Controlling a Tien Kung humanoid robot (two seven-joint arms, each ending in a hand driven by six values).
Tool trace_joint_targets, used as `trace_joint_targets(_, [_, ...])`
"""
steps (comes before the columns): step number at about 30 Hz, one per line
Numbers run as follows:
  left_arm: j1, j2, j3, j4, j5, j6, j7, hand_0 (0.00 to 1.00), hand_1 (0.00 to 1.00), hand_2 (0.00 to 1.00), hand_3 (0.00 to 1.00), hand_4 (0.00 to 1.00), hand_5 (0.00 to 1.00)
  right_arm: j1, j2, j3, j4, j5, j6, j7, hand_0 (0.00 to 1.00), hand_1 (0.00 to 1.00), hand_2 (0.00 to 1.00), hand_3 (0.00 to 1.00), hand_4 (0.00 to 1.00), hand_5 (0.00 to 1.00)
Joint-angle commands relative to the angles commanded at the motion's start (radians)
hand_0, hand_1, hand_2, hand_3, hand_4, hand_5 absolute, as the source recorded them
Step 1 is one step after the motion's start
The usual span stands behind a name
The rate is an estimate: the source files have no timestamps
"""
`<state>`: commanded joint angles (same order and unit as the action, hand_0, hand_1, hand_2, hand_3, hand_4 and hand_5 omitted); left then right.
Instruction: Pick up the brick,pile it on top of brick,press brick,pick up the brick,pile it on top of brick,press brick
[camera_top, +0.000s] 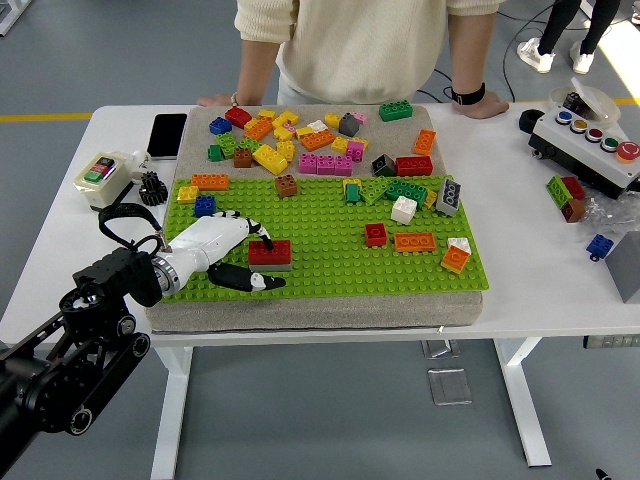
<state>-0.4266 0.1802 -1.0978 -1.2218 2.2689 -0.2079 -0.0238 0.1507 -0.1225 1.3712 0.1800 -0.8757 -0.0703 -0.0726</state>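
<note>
- At the far left of the white table (520, 290), a small control box (97, 178) and a dark phone (166, 134) are laid beside a grey pad that carries a green studded baseplate (330, 255).
- The left hand (225, 250) is brought in from the lower left corner over the baseplate's near left part. Its fingers (262, 238) are bent onto the top of a red brick (270, 251), with the thumb lying low along the near side; the brick seems pinched or pressed rather than loosely touched.
- The red brick is seen stacked on a grey brick (272, 267), both seated on the baseplate.
- The step in hand is judged to be pressing. Force is best sent straight down through the middle of the brick, so the studs seat evenly and the stack is not tipped.
- Further right, loose bricks (320, 140) of many colours are scattered across the pad's far side and the baseplate's right half.
- A person's hands (480, 105) are rested on the table's far edge.
- The right hand is not seen.
</note>
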Motion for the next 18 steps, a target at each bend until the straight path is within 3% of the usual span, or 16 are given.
trace_joint_targets(18, [-0.002, -0.003, 0.009, 0.007, 0.0, 0.005, -0.003, 0.955, 0.816, 0.81, 0.616, 0.998, 0.684, 0.0, -0.001, 0.005, 0.0, 0.001, -0.001, 0.0, 0.755, 0.676, 0.724, 0.733, 0.998, 0.647])
